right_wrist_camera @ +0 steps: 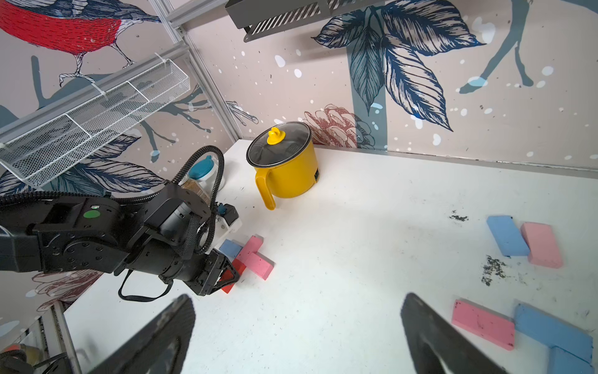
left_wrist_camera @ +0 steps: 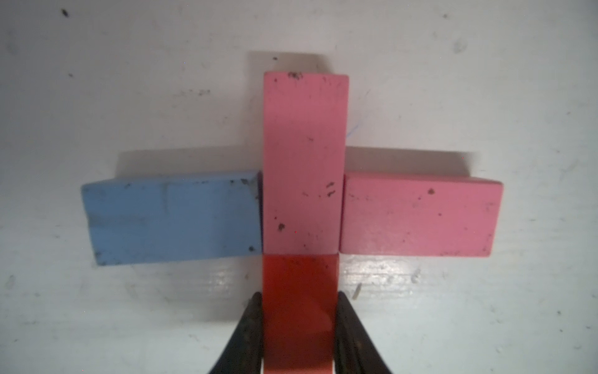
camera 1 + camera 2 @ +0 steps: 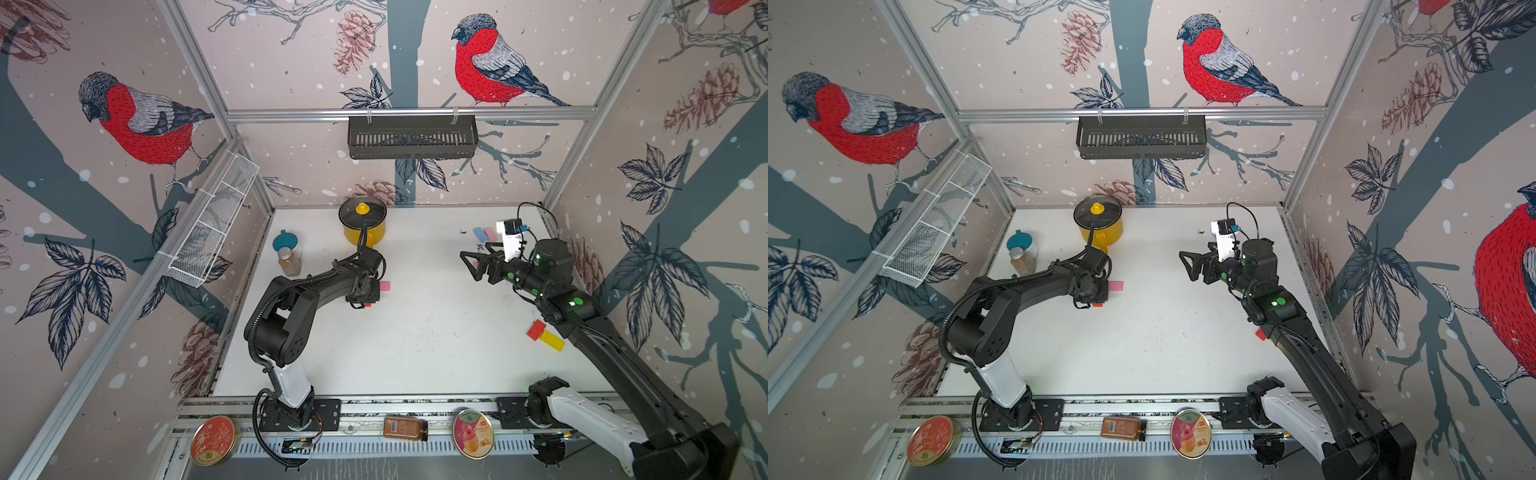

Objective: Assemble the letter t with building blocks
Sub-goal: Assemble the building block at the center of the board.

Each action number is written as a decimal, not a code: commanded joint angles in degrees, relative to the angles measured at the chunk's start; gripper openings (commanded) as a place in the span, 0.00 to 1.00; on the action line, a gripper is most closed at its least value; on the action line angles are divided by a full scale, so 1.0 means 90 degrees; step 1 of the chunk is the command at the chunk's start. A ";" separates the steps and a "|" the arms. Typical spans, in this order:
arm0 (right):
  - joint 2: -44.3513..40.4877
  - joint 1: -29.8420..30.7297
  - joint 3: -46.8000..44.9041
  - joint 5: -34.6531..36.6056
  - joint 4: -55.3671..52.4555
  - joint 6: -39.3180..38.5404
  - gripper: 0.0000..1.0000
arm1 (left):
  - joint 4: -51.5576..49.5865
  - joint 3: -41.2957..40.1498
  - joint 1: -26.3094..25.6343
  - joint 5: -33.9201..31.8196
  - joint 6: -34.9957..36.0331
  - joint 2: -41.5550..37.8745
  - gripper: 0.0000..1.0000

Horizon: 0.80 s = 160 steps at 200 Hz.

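In the left wrist view, my left gripper (image 2: 299, 296) is shut on a red block (image 2: 299, 311) lying on the white table. The red block's far end butts against a long pink block (image 2: 304, 155). A blue block (image 2: 171, 220) and a pink block (image 2: 420, 215) flank that pink one as a crossbar. The right wrist view shows this same cluster (image 1: 252, 255) beside the left arm. My right gripper (image 1: 298, 298) hovers open and empty over the table's right half (image 3: 471, 264). Loose blue (image 1: 506, 234) and pink blocks (image 1: 542, 244) lie at the back right. A red (image 3: 536, 329) and a yellow block (image 3: 552, 340) lie beside the right arm.
A yellow pot (image 3: 365, 228) with a glass lid stands at the back, just behind the left wrist. A teal-lidded jar (image 3: 286, 243) and a spice bottle (image 3: 289, 262) stand at the back left. Two tins and a bottle (image 3: 405, 428) lie on the front rail.
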 commanded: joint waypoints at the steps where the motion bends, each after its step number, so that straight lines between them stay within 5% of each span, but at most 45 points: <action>1: -0.0032 0.0007 -0.0013 0.0025 0.0137 -0.0100 1.00 | -0.0199 -0.0096 -0.0015 0.0193 -0.0098 -0.0036 0.23; 27: -0.0033 0.0013 -0.0014 0.0021 0.0139 -0.0109 1.00 | -0.0231 -0.0120 -0.0020 0.0140 -0.0165 -0.0324 0.42; 75: -0.0007 0.0013 -0.0025 0.0036 0.0137 -0.0119 1.00 | -0.0427 -0.0058 -0.0064 0.0144 -0.0249 -0.0964 0.57; 120: -0.0009 0.0021 -0.0010 0.0023 0.0109 -0.0124 1.00 | -0.0729 0.0038 -0.0017 -0.0232 -0.0205 -0.1370 0.59; 160: 0.0060 0.0021 -0.0002 0.0025 0.0082 -0.0095 1.00 | -0.0568 -0.0089 -0.0014 0.0062 -0.0031 -0.1321 0.51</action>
